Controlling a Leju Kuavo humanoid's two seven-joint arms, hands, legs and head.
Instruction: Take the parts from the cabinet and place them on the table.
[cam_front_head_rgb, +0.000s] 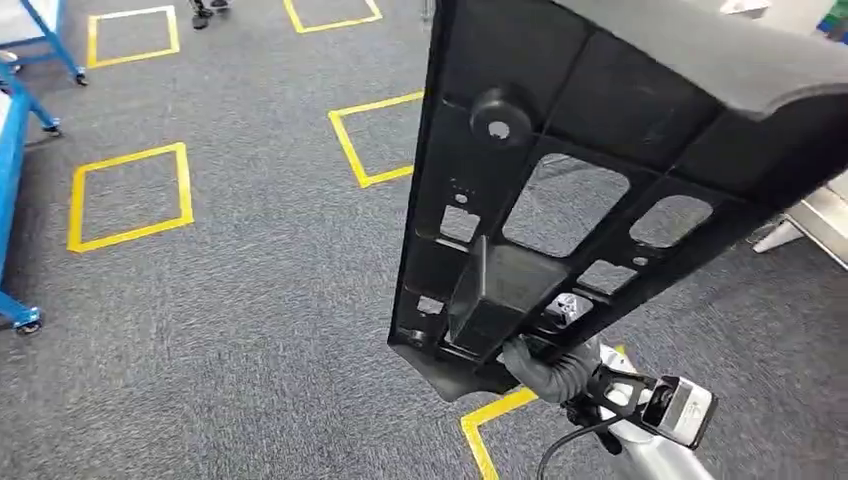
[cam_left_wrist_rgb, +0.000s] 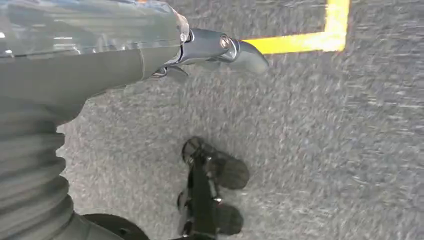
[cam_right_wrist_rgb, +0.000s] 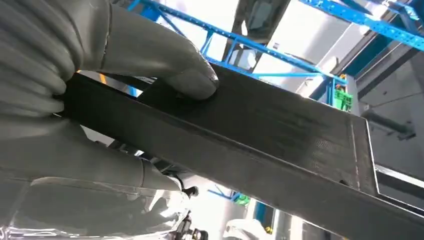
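1. Head view: the right hand (cam_front_head_rgb: 548, 368) is gripping the black part (cam_front_head_rgb: 600, 170) by its lower end, holding it raised and tilted over the carpet (cam_front_head_rgb: 250, 300), probably for carrying; the yellow floor squares (cam_front_head_rgb: 130, 196) are lying below.
2. Left wrist view: the left hand (cam_left_wrist_rgb: 220, 50) is hanging over carpet, holding nothing, fingers seemingly apart.
3. Right wrist view: the thumb (cam_right_wrist_rgb: 170, 65) is pressing on the part, blue framing (cam_right_wrist_rgb: 280, 47) behind.

Head camera looks down at carpet (cam_front_head_rgb: 250, 330); wrist cameras sit close (left faces floor, right upward).
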